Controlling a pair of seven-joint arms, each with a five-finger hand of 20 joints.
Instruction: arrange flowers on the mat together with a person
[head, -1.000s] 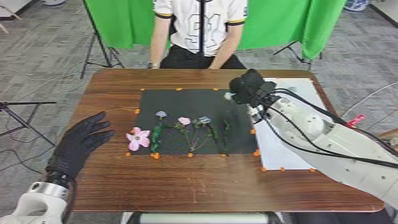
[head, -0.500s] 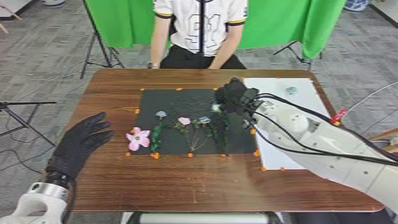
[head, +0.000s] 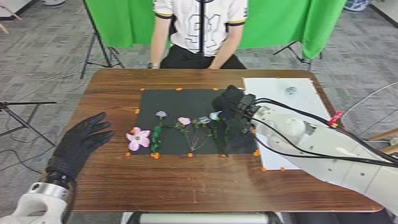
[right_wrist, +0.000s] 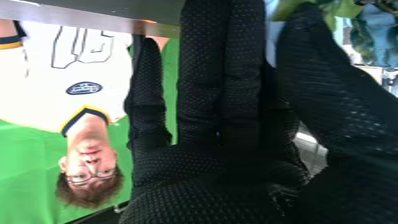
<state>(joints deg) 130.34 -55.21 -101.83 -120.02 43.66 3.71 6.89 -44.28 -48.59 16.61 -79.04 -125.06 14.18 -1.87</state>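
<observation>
Over the right part of the black mat (head: 191, 102) is my right hand (head: 229, 102), its thumb and fingers pinching a pale bluish-white flower (head: 215, 115). In the right wrist view, pale petals (right_wrist: 274, 31) and green leaves lie between the thumb and fingers of my right hand (right_wrist: 235, 115). A big pink flower (head: 138, 139) lies at the mat's left edge. Beside it are a bluish-purple flower (head: 161, 114) on a leafy stem, a light pink one (head: 184, 121) and a blue one (head: 204, 120). My left hand (head: 82, 140), open, is left of the mat.
A white sheet (head: 277, 84) on the right bears a small pale blue-green flower (head: 290, 91), with my right arm across the sheet. Orange markers (head: 155, 155) edge the mat. Across the table (head: 178, 185), a person sits with both arms down at the far edge.
My right hand has moved left from the white sheet's edge onto the mat, then slightly toward the robot, carrying the pale flower. My left hand has stayed still.
</observation>
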